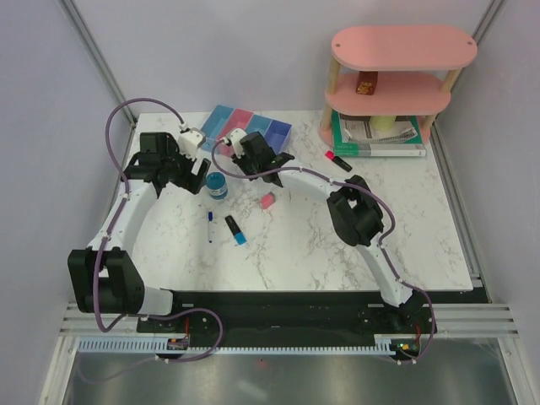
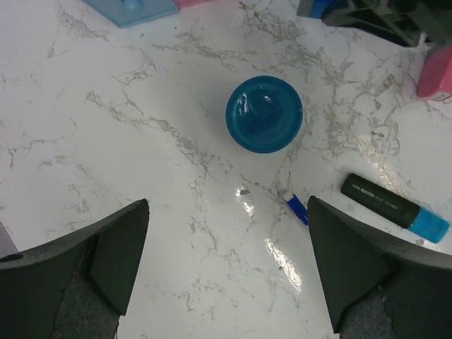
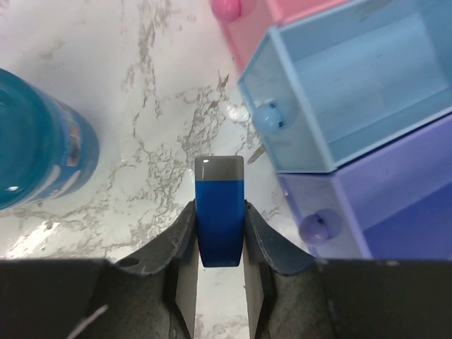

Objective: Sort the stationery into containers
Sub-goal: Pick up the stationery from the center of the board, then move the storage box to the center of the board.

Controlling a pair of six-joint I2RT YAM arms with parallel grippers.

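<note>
**Top external view.**
- A row of four joined bins (image 1: pixel 246 126) is sitting at the far edge of the marble table (image 1: pixel 405 228).
- The left gripper (image 1: pixel 192 173) is hovering just left of the blue jar, which is standing upright on the table.
- The right gripper (image 1: pixel 249 152) is reaching in just in front of the bins; its grip cannot be read from this view.
- A pink eraser (image 1: pixel 267 201) is lying right of the jar.
- A thin pen (image 1: pixel 210 226) and a blue-ended highlighter (image 1: pixel 235 229) are lying nearer the arm bases, side by side but apart.
- A pink-ended highlighter (image 1: pixel 339 160) is lying near the foot of the pink shelf (image 1: pixel 403 46).
- The shelf is carrying a red box (image 1: pixel 366 84) on its middle tier and a book (image 1: pixel 380 139) at its base.

**Left wrist view.**
- The left gripper's jaws are standing wide apart and gripping nothing, with bare marble between the fingers (image 2: pixel 106 261).
- The jar is sitting ahead of them, untouched.
- The pen's blue tip and the blue-ended highlighter are lying to the right.
- The pink eraser is showing at the right edge.

**Right wrist view.**
- The right gripper's jaws are pinching a blue eraser (image 3: pixel 219 212) upright between them, its grey end pointing outward.
- It is hanging above the table, just short of the bins.
- The light blue and purple compartments are lying ahead to the right.
- The jar is standing at the left.
</note>
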